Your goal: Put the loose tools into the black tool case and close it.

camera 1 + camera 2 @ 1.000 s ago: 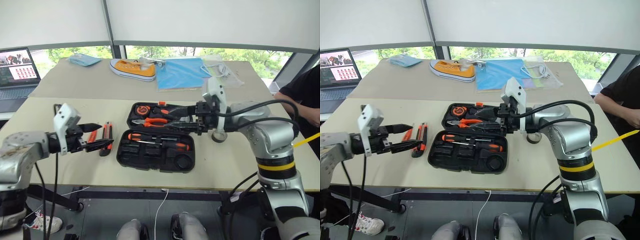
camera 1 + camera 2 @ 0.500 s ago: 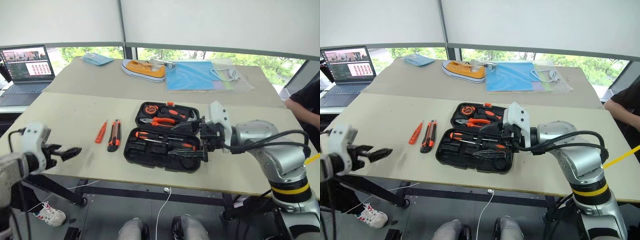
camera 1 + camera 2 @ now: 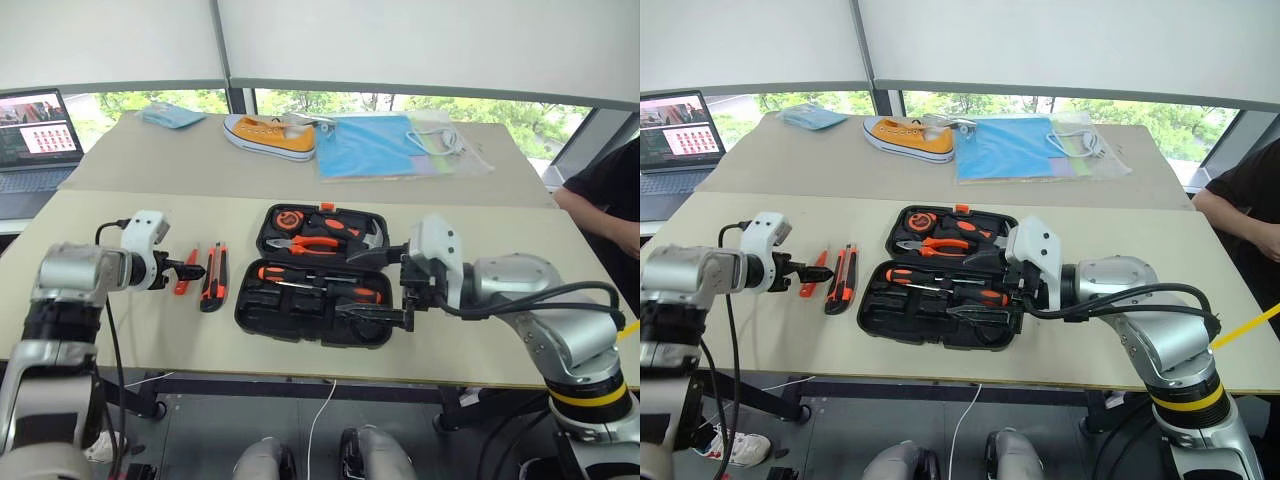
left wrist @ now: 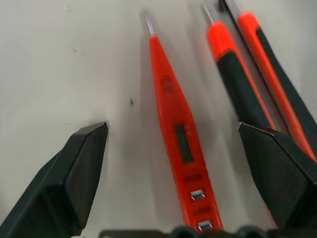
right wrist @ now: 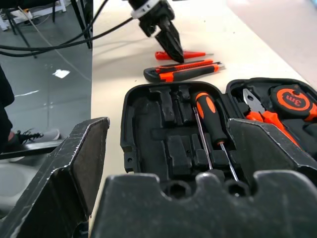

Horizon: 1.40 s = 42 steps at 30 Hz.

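lying open on the worktop point(image 3: 520, 215), the black tool case point(image 3: 315, 275) holds pliers point(image 3: 305, 243) in its far half and an orange-and-black screwdriver point(image 3: 320, 281) in its near half. the left pincer point(image 3: 195, 270) reaches the slim orange tester screwdriver point(image 3: 182, 276), with the utility knife point(image 3: 212, 277) just beside. the right pincer point(image 3: 380, 288) hovers spread over the case's right end.

left wrist view: both fingers point(image 4: 74, 178) stand apart, straddling the tester, its tip pointing away.

right wrist view: the pincer is spread above the case, with a tape measure point(image 5: 293, 99) by the pliers.
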Tool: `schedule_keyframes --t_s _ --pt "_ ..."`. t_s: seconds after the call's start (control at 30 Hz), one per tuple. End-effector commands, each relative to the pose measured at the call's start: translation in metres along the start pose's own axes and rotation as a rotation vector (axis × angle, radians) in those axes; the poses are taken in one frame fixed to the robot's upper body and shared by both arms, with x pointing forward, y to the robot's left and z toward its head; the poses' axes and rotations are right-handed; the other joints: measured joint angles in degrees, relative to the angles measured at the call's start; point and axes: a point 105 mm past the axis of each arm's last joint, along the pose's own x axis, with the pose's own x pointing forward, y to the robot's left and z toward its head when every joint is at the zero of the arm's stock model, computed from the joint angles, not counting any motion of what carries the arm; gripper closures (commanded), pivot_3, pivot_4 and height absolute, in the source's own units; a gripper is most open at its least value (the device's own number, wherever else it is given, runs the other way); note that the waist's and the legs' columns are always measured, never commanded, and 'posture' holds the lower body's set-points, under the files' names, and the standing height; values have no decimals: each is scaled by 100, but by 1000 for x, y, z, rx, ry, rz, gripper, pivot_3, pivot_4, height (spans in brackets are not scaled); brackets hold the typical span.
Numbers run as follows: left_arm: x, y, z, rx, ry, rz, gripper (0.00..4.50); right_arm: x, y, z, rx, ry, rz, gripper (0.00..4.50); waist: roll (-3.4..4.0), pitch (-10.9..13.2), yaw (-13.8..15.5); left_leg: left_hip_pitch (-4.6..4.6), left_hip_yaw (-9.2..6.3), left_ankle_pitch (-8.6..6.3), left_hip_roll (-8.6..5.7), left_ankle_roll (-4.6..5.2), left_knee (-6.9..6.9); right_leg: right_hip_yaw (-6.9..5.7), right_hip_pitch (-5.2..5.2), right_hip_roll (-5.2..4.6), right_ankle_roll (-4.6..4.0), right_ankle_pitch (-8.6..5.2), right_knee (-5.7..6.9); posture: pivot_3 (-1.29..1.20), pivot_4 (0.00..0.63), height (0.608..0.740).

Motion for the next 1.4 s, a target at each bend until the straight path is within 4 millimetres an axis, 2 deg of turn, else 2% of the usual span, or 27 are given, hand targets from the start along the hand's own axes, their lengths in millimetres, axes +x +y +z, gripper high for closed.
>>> schedule_keyframes --t_s 0.03,0.07,0.1,0.17,0.23,0.27,0.37,0.43,0.5,0.63,0.73,0.83,0.9,1.03,1.33,1.37,1.4 --pt "6 5 -5 -13 28 -6 1454 -10 -1 10 -45 -18 -40 0 0 0 1 3 1 0 1 0 0 2 2 -2 0 0 1 0 150 718" --pt "7 7 -6 -20 26 -4 1942 -12 -2 10 -47 -14 -48 0 0 0 2 4 0 0 2 0 0 2 3 -7 0 0 1 0 150 718" --pt "7 9 -5 -25 19 0 2109 -13 -2 10 -48 -12 -53 0 0 0 5 5 0 0 2 0 0 2 3 -9 0 0 1 0 150 718" --pt "3 13 1 5 -20 -13 3027 -18 -1 9 -35 -4 -56 0 0 0 9 6 -1 0 2 0 0 5 3 -17 0 0 4 0 150 718" --pt "-7 5 21 109 -121 -106 3644 -22 1 7 -18 9 -49 0 -1 0 19 5 -3 0 2 0 1 4 3 -17 0 0 4 0 150 718" --pt "-17 -6 33 191 -182 -199 4049 -24 3 6 -5 19 -42 0 -3 1 19 1 -3 0 3 0 1 1 1 -16 -1 0 3 0 150 718" --pt "-45 -40 53 465 -278 -424 4076 -30 10 0 19 46 -28 0 -27 13 30 -22 -3 0 5 0 10 -5 -20 -16 -6 1 2 0 150 718" --pt "-58 -63 55 677 -283 -569 4076 -32 13 -4 23 66 -36 0 -26 13 39 -36 -1 0 3 0 17 -3 -35 -17 -9 2 2 0 150 718" --pt "-65 -85 51 813 -245 -713 4076 -35 15 -8 24 80 -53 0 -26 13 53 -45 -1 0 -1 1 19 -4 -42 -19 -10 3 2 0 150 718" --pt "-60 -121 47 982 -163 -872 4076 -38 17 -14 32 93 -92 0 -26 13 94 -47 2 1 -4 3 28 -3 -41 -13 -6 1 5 0 150 718" --pt "-41 -150 39 1120 -71 -943 4076 -39 20 -17 50 88 -136 0 -26 13 96 -50 -3 2 -3 5 37 -3 -35 -8 -4 2 6 0 150 718" --pt "-16 -157 35 1163 16 -918 4076 -39 24 -18 58 82 -159 0 -26 13 92 -53 -6 4 -2 12 45 -3 -35 0 -3 2 8 0 150 718" --pt "-8 -157 32 1177 38 -919 4076 -39 25 -18 62 78 -172 0 -27 13 56 -54 -7 4 0 15 49 -2 -35 12 -3 3 8 0 150 718" --pt "2 -160 31 1176 51 -922 4076 -41 26 -20 68 75 -204 0 -27 13 0 -54 -10 3 13 16 50 0 -39 17 -3 3 6 0 150 718" --pt "10 -160 23 1153 94 -935 4076 -42 25 -22 65 75 -228 0 -27 13 13 -55 -16 -4 8 27 58 0 -34 15 -2 3 7 0 150 718" --pt "9 -161 23 1153 83 -944 3577 -41 25 -22 65 75 -227 0 -27 13 13 -55 -16 -4 8 27 57 0 -34 15 -2 3 7 0 150 718" --pt "7 -162 23 1153 73 -950 3277 -41 25 -22 65 75 -226 0 -27 13 13 -55 -16 -4 8 27 57 0 -34 15 -2 3 7 0 150 718"
